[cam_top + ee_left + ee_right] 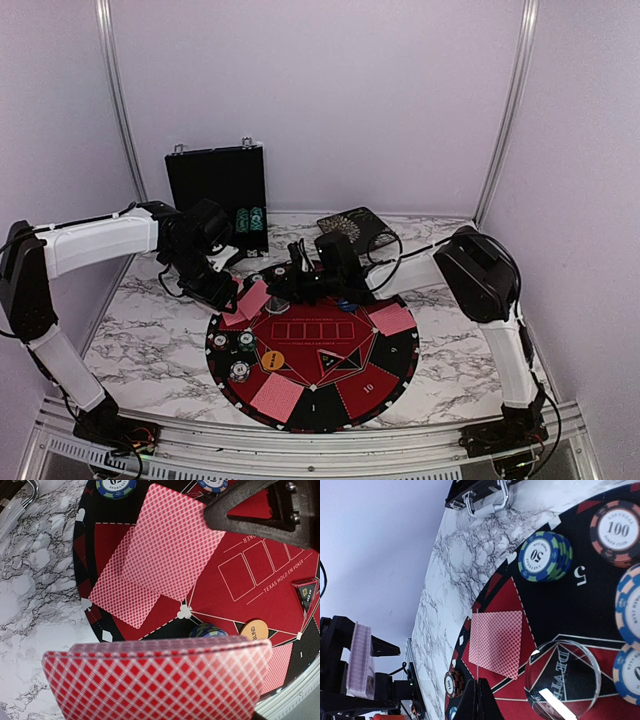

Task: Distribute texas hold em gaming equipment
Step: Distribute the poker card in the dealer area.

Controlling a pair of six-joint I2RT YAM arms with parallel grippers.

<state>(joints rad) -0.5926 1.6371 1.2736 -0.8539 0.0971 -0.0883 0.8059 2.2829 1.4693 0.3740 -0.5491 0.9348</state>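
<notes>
1. Cards (pixel 170 540): one lies at the mat's (pixel 405 368) left edge, another is held over it; the deck (pixel 160 680) is clamped in left gripper (pixel 220 292) near them.
2. Right gripper (pixel 477 702) is closed on a card, near clear button (pixel 565 677).
3. Cards look light, thin, slippery; pinch the long edges.

- White marble-veined table (pixel 140 335) fills the lower half of the top view.
- Round red-and-black mat (pixel 398 352) lies on it, lower centre.
- Black case (pixel 205 185) stands upright, upper left of centre.
- Dark patterned flat object (pixel 360 228) lies at the back, just right of centre.
</notes>
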